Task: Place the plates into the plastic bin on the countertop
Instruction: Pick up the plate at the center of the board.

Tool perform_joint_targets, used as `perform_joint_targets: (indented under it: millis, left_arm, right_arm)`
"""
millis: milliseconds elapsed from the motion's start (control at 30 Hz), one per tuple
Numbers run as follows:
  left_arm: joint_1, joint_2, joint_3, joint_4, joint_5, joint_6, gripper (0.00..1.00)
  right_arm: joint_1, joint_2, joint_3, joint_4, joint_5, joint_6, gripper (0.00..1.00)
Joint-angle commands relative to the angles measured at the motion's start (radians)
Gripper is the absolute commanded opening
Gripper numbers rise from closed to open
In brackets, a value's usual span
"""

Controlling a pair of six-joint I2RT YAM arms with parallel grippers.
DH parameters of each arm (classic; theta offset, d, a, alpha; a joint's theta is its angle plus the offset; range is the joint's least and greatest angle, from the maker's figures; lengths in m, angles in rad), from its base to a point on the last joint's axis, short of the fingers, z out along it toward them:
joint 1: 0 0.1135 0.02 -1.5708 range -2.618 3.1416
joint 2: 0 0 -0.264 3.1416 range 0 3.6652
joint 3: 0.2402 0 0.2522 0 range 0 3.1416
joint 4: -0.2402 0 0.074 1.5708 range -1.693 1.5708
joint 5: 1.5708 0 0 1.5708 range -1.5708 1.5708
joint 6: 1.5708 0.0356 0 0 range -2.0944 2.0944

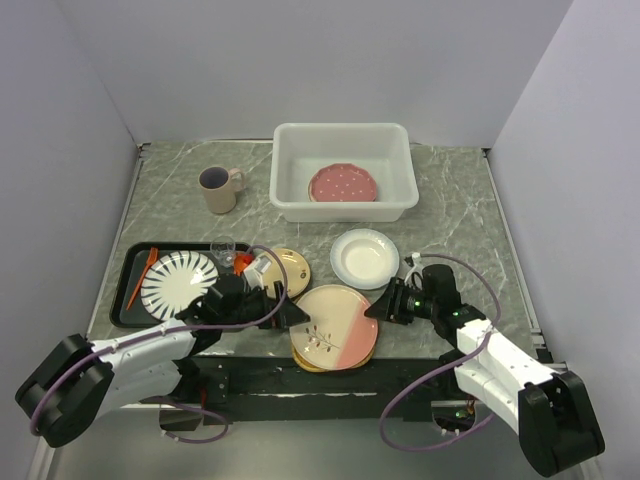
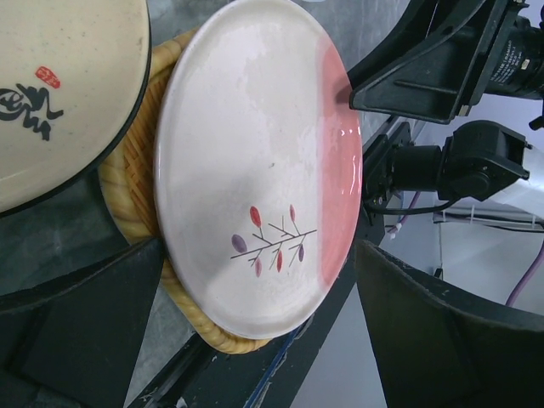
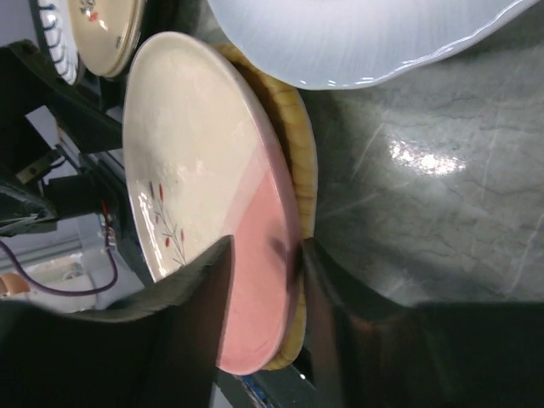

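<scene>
A cream-and-pink plate (image 1: 335, 322) with a sprig drawing lies on a yellow ribbed-rim plate (image 2: 127, 200) at the countertop's (image 1: 455, 210) near edge. My right gripper (image 1: 378, 305) reaches it from the right. In the right wrist view its jaws (image 3: 268, 242) straddle the pink rim, half closed, with a gap still showing. My left gripper (image 1: 290, 315) is open wide at the plate's left edge, holding nothing (image 2: 263, 340). The plastic bin (image 1: 340, 130) stands at the back with a pink dotted plate (image 1: 343, 183) inside.
A white scalloped plate (image 1: 365, 257) and a tan plate (image 1: 288, 268) lie just behind the stack. At the left, a black tray (image 1: 130, 300) carries a white striped plate (image 1: 178, 282) and an orange utensil (image 1: 142, 272). A mug (image 1: 220, 188) stands left of the bin.
</scene>
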Motion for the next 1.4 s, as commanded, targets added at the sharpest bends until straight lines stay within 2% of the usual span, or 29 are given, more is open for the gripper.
perform_joint_targets:
  millis: [0,200,500,800,1033,1133,1233,1267,1300,1367]
  left_arm:
    - [-0.013,0.018,0.009,0.063,-0.007,-0.018,0.99]
    - [-0.024,0.036,0.022,0.078,-0.013,-0.023,0.99]
    - [-0.036,0.073,0.030,0.104,-0.021,-0.030,0.99]
    - [-0.056,0.095,0.056,0.123,-0.029,-0.036,0.99]
    - [-0.062,0.055,0.071,0.092,-0.061,-0.040,0.99]
    - [-0.064,0.039,0.082,0.071,-0.072,-0.033,0.99]
    - [-0.064,0.032,0.085,0.066,-0.075,-0.035,0.99]
    - [-0.064,0.032,0.085,0.068,-0.075,-0.033,0.99]
    - [-0.064,0.030,0.088,0.066,-0.075,-0.032,0.99]
    - [-0.064,0.030,0.093,0.060,-0.075,-0.030,0.99]
  right_arm:
    - [0.005,-0.009,0.004,0.025,-0.072,0.004,0.41]
    - [0.005,-0.063,-0.016,0.116,-0.164,0.061,0.36]
    - [0.005,-0.120,-0.036,0.171,-0.240,0.091,0.34]
    - [0.006,-0.092,-0.065,0.263,-0.298,0.121,0.35]
    - [0.006,-0.062,-0.067,0.283,-0.309,0.116,0.35]
    - [0.006,-0.062,-0.065,0.283,-0.306,0.116,0.29]
    - [0.008,-0.063,-0.064,0.286,-0.307,0.116,0.17]
    - [0.008,-0.068,-0.061,0.285,-0.303,0.116,0.05]
    - [0.008,-0.069,-0.059,0.282,-0.303,0.114,0.00]
    - [0.006,-0.075,-0.059,0.279,-0.301,0.116,0.00]
